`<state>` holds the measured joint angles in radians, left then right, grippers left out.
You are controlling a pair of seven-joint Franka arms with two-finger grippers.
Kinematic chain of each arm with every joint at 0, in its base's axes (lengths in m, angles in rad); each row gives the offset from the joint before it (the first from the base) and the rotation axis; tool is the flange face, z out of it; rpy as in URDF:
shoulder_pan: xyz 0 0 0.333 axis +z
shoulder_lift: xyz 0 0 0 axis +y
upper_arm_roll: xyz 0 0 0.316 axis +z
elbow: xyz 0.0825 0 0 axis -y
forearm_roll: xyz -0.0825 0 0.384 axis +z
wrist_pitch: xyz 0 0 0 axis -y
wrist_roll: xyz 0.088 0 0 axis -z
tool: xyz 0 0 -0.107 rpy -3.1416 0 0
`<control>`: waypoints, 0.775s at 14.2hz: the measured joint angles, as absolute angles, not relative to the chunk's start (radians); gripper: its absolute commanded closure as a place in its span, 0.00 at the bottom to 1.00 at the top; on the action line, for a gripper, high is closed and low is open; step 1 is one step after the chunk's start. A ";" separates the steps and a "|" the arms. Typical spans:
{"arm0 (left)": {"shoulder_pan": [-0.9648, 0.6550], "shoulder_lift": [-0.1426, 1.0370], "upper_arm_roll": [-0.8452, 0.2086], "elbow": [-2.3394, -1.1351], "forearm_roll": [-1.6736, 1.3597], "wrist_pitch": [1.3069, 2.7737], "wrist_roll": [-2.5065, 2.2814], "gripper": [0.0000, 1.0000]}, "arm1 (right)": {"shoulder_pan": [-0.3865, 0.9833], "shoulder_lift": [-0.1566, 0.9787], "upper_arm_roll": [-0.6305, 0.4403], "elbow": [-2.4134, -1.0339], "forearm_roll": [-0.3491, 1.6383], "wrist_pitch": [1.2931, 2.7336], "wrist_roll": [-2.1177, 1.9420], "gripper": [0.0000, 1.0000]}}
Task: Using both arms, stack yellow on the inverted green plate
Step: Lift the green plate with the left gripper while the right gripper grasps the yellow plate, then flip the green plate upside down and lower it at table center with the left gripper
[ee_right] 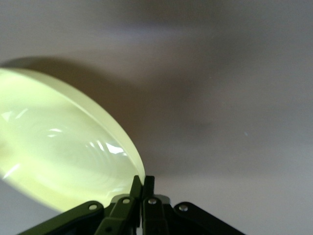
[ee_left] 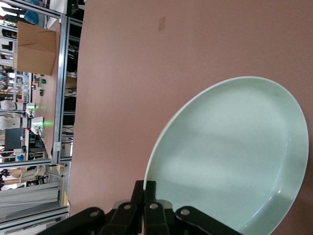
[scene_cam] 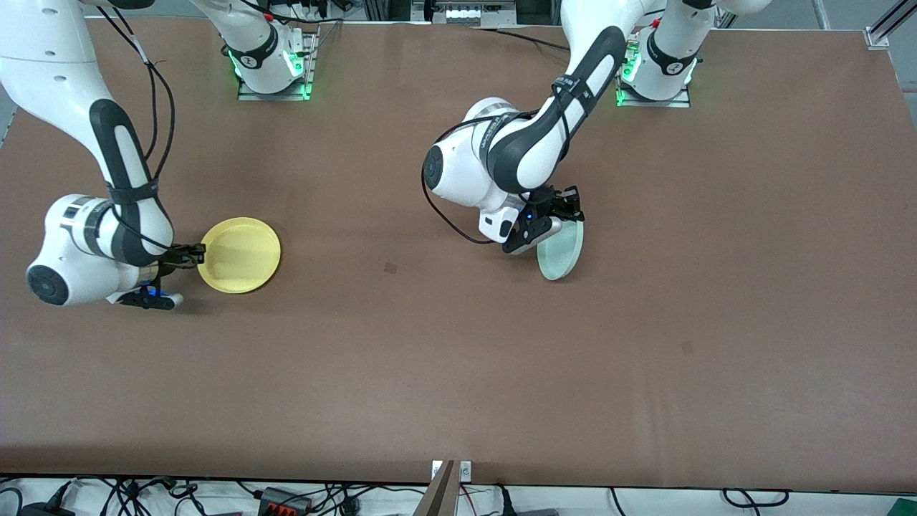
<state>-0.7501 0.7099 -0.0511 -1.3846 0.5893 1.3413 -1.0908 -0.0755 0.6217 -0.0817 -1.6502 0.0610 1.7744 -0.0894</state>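
Front view: two white arms reach over a brown worktop (scene_cam: 458, 373). The right gripper (scene_cam: 192, 252), low at the right arm's end of the worktop, has its fingers pinched shut on the rim of the yellow plate (scene_cam: 240, 255). The plate extends flat from the fingertips, hollow side up, and looks to lie on or just above the worktop. A rim pinch makes sense, since a shallow plate offers nothing else to grab. The left gripper (scene_cam: 566, 218), nearer the middle, has its fingers shut on the rim of the green plate (scene_cam: 562, 251). This plate hangs steeply tilted below the fingers, nearly on edge, its lower rim clear of the worktop. The tilt suggests it is partway through being turned upside down.

Left wrist view: the black fingers (ee_left: 149, 193) clamp the green plate's (ee_left: 230, 161) rim, with the hollow face spreading away from the fingertips above bare worktop.

Right wrist view: the fingers (ee_right: 142, 188) close tight on the yellow plate's (ee_right: 58, 147) edge. The plate fans out to one side of them, casting a dark shadow.
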 measured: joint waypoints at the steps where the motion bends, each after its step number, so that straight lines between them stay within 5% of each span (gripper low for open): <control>1: -0.750 0.712 -0.049 -1.383 0.596 1.332 -1.096 0.99 | -0.075 0.599 -0.082 -1.621 0.061 1.732 -0.093 1.00; 11: -0.781 0.761 -0.048 -1.380 0.605 1.290 -1.244 0.99 | -0.078 0.541 -0.084 -1.542 0.082 1.634 -0.164 1.00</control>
